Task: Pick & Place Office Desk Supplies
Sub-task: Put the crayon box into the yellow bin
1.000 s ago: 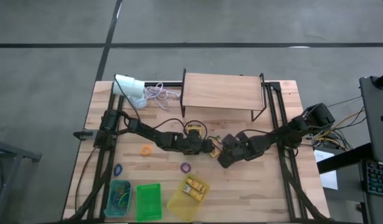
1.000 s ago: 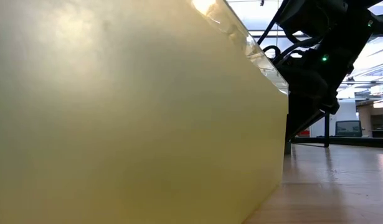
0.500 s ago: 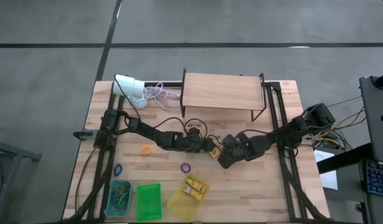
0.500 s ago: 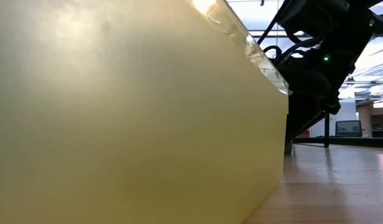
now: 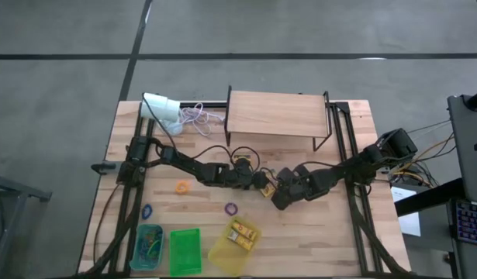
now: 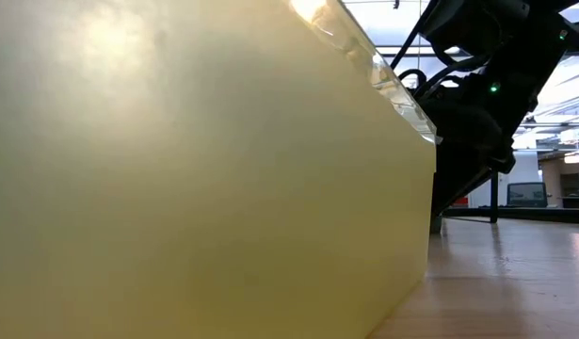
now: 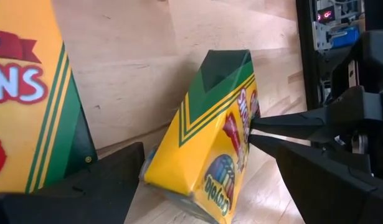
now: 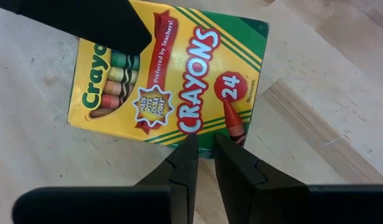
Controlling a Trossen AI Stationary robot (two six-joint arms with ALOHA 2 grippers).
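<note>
Fingers of our left gripper stand spread wide near the table's middle, flanking a tilted crayon box without clamping it; in the left wrist view a second crayon box looms close beside one finger. Just right of that, our right gripper has its fingers drawn nearly together, pinching the lower edge of the tilted crayon box, whose yellow-and-green face reads "Crayons 24". Over on the left of the table we see an orange rubber-band loop and a blue loop, with a purple loop nearer the middle. Along the near edge sit a blue bin, a green bin and a yellow bin, the last holding crayon boxes. A white cylinder lies at the far left corner.
</note>
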